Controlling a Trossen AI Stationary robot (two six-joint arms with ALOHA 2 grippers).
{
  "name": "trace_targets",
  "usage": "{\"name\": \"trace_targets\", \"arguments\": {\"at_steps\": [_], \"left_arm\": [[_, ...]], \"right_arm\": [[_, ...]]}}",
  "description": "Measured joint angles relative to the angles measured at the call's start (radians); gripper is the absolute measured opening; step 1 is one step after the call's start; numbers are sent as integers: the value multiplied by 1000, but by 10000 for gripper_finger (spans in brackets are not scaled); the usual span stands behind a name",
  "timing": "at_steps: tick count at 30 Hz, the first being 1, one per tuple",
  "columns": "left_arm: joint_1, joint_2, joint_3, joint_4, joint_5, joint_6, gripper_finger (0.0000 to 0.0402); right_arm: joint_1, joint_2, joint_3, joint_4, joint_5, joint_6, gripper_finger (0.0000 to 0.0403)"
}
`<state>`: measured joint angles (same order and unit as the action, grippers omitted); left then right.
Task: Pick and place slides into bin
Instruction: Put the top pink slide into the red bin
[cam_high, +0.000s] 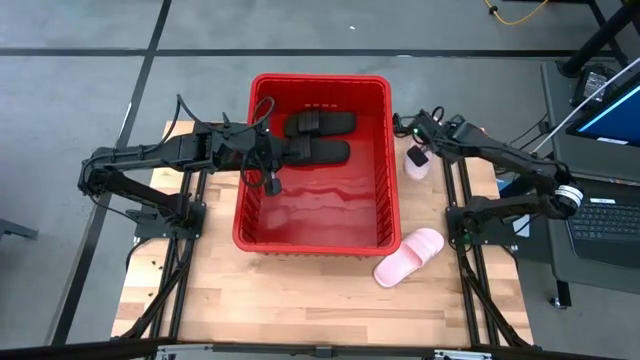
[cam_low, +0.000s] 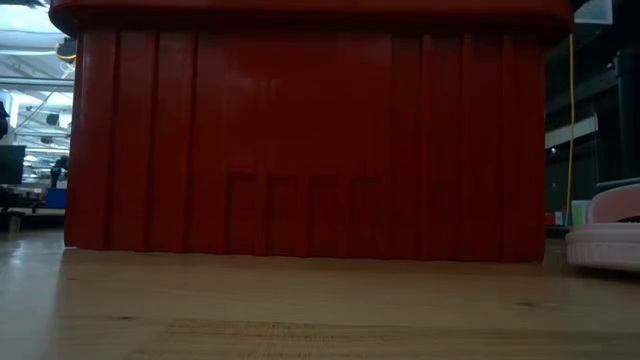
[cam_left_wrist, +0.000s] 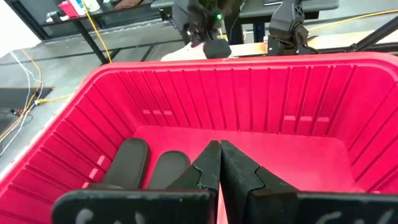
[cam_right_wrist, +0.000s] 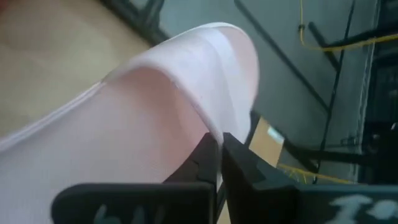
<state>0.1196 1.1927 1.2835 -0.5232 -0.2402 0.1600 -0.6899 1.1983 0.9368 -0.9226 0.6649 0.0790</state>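
High view, counter: my wooden counter (cam_high: 300, 300) carries everything, with my two arms reaching in from either side.
Bin: the red bin (cam_high: 385, 160) stands in the middle of the counter, and it is the largest thing on it. In the low view its ribbed wall (cam_low: 300, 140) fills nearly the whole width.
Black slides: two black slides (cam_high: 318, 124) lie side by side on the bin floor, toward the far end. My left wrist view shows their rounded ends (cam_left_wrist: 127, 163) against the bin's inner wall.
Pink slide on counter: one pink slide (cam_high: 408, 257) lies flat on the wood just beside the bin's near right corner. Its edge (cam_low: 605, 235) shows at the right of the low view.
Pink slide in grip: the other pink slide (cam_high: 417, 163) is at the bin's right side, just outside the rim. It fills my right wrist view (cam_right_wrist: 124, 137).
Right pincer: my right pincer (cam_high: 417, 153) is pinching that pink slide's strap, fingers (cam_right_wrist: 242, 171) drawn almost together on the thin edge.
Left pincer: my left pincer (cam_high: 271, 183) hangs above the bin near its left wall, fingers (cam_left_wrist: 205, 165) pressed together with nothing between them.
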Motion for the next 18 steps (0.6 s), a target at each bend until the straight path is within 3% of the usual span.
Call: {"name": "trace_targets", "arguments": {"at_steps": [18], "left_arm": [[10, -12, 0, -3, -3, 10, 1]], "right_arm": [[0, -6, 403, 22, 15, -290, 10]]}}
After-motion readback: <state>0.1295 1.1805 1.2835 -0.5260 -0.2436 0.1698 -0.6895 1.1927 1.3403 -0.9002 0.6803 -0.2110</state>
